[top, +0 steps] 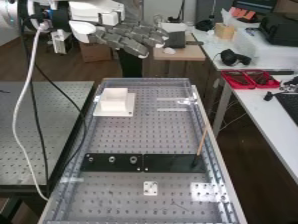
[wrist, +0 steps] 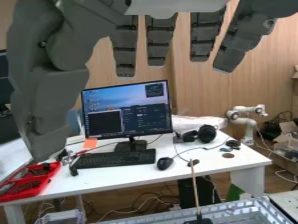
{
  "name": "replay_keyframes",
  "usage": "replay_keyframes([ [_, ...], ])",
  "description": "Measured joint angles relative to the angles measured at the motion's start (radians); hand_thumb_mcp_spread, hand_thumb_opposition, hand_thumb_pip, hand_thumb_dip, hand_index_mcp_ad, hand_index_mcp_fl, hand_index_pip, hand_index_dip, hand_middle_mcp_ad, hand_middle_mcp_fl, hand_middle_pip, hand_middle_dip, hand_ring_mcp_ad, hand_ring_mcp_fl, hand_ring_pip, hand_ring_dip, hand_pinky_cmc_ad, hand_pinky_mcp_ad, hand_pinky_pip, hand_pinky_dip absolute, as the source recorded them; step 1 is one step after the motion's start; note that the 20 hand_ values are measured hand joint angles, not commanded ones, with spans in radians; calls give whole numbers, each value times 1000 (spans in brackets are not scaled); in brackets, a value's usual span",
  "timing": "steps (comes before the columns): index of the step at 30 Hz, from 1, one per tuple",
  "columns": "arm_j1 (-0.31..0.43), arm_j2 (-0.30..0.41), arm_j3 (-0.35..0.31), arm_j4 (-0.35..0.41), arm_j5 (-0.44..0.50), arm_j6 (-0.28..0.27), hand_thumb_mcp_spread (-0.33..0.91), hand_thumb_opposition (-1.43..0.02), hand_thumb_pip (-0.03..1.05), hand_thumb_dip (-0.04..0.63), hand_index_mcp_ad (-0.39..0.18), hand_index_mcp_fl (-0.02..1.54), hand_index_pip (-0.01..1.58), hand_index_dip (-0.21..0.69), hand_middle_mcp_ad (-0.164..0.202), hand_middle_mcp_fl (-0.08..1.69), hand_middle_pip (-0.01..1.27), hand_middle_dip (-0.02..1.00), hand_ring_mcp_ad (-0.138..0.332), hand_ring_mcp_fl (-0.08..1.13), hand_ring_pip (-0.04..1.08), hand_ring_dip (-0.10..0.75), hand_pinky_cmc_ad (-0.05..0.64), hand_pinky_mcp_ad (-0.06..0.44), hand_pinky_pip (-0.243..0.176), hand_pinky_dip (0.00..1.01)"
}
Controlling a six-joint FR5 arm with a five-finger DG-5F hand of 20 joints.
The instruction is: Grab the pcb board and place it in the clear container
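Robot hand [top: 130, 40]: upper left of high view; fingers extended, slightly spread, nothing held.
PCB board, clear container: cannot tell either for certain.
White block [top: 114, 98]: on pale plate [top: 103, 111], upper left of perforated tabletop [top: 120, 137].
Black panels [top: 174, 163]: side by side, lower middle; three rings [top: 112, 159] on left one, thin stick [top: 201, 141] leaning up from right one.
Small perforated plate [top: 150, 188]: below panels.
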Motion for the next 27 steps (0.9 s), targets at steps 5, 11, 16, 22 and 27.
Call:
replay_keyframes([
  [5,-2,1,0,-1,0,3,438,-747,269,173,-103,220,77,367,21,7,138,155,197,0,91,21,328,216,-79,323],
  [11,-4,1,-1,2,0,3,438,-747,269,171,-106,220,77,367,21,7,138,155,197,0,94,21,328,215,-79,323],
  [16,-4,3,-3,4,1,3,438,-747,269,171,-103,220,75,368,21,7,138,155,197,0,94,21,333,215,-79,323],
  [22,-4,4,-3,3,3,3,438,-747,269,171,-103,220,75,368,23,7,138,155,197,0,94,21,346,232,-77,323],
  [27,-5,4,-4,3,4,3,438,-747,269,171,-103,188,75,368,23,7,138,155,197,0,94,21,346,230,-77,323],
])
